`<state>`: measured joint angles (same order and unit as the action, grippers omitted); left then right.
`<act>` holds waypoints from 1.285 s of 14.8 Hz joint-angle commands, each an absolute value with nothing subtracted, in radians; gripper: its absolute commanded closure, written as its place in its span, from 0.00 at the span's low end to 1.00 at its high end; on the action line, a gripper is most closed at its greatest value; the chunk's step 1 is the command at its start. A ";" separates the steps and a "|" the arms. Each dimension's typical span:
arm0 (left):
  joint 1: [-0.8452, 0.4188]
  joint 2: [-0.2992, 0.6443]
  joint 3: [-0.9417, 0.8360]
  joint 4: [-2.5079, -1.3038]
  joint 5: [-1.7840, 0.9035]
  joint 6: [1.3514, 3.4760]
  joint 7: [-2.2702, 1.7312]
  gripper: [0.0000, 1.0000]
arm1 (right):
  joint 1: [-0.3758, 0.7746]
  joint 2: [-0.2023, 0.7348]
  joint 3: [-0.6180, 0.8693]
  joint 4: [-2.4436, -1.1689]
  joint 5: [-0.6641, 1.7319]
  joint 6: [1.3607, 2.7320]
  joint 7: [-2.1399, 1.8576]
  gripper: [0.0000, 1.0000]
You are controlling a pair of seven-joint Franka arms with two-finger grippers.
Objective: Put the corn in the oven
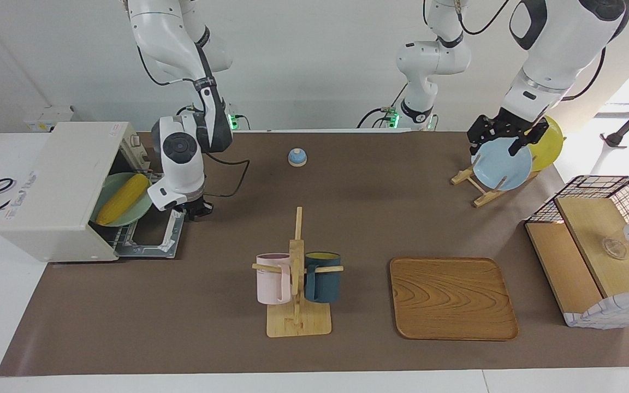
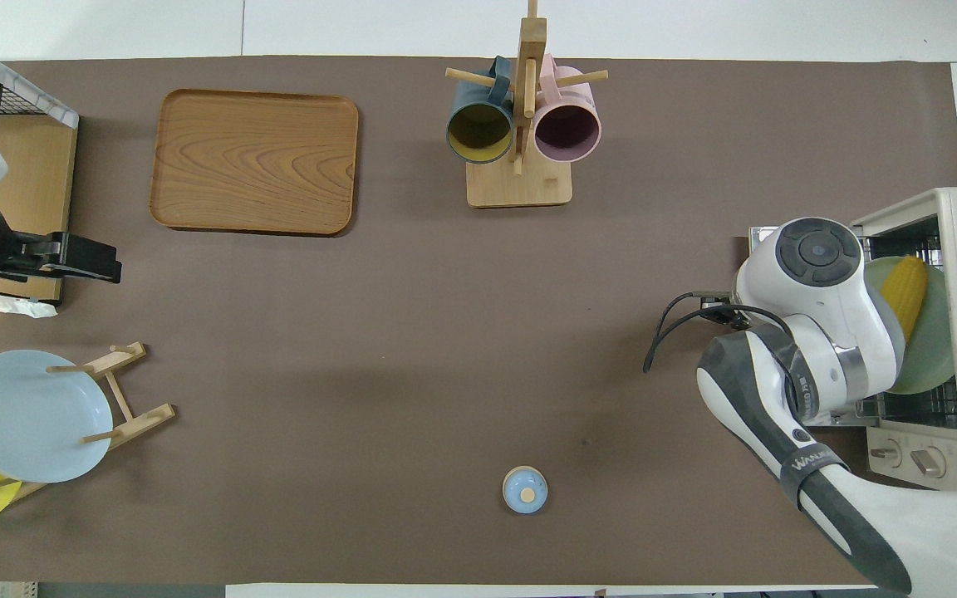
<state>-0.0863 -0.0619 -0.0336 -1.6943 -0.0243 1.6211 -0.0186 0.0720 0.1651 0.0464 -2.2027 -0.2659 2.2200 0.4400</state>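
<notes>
Since the corn is already seen lying on a green plate inside the oven, with the shut, empty right gripper at its four o'clock over the lowered door and the wide-open left gripper waiting over the plate rack, only shutting the door is judged left.

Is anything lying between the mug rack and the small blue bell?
Nothing: in the overhead view the brown mat between the mug rack and the small blue bell is bare.
</notes>
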 commanded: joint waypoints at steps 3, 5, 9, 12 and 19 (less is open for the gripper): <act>-0.077 -0.078 -0.038 -1.706 -0.018 1.614 -0.012 0.00 | 0.061 0.149 0.049 -2.215 -0.293 2.200 0.428 1.00; -0.077 -0.078 -0.038 -1.706 -0.018 1.614 -0.012 0.00 | 0.061 0.147 0.048 -2.215 -0.295 2.194 0.426 1.00; -0.077 -0.078 -0.040 -1.706 -0.018 1.614 -0.012 0.00 | 0.038 0.146 0.048 -2.209 -0.342 2.168 0.387 1.00; -0.077 -0.078 -0.040 -1.706 -0.018 1.614 -0.012 0.00 | 0.006 0.138 0.048 -2.139 -0.347 2.058 0.283 1.00; -0.077 -0.078 -0.038 -1.706 -0.018 1.615 -0.012 0.00 | -0.058 0.063 0.046 -1.981 -0.333 1.826 0.020 1.00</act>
<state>-0.0863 -0.0619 -0.0335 -1.6943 -0.0243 1.6211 -0.0185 0.0019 0.0652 0.0684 -2.0186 -0.2781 1.8420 0.1116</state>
